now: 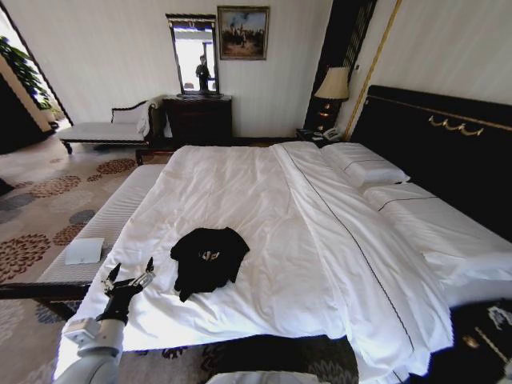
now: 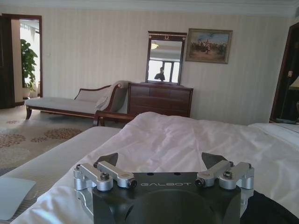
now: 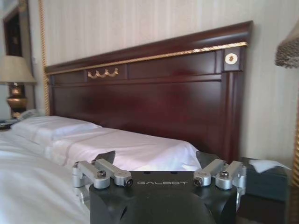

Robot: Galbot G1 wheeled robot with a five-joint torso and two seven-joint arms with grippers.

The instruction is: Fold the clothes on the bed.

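We see the bed [image 1: 320, 240] spread wide before us, white sheets smooth, pillows [image 1: 368, 170] against the dark headboard [image 3: 154, 88]. On its near half, toward our left, lies the black T-shirt [image 1: 208, 260], spread roughly flat, white lettering just visible. A pale ribbed bench [image 1: 108, 228] runs along the bed's left side. Our left arm rises at the bed's near left corner, its left gripper [image 1: 128, 278] held above the sheet's edge, just beside the shirt and apart from it, fingers [image 2: 110, 175] spread wide, holding nothing. Our right gripper [image 3: 159, 163] hovers near the headboard end of the bed, jaws likewise wide and empty.
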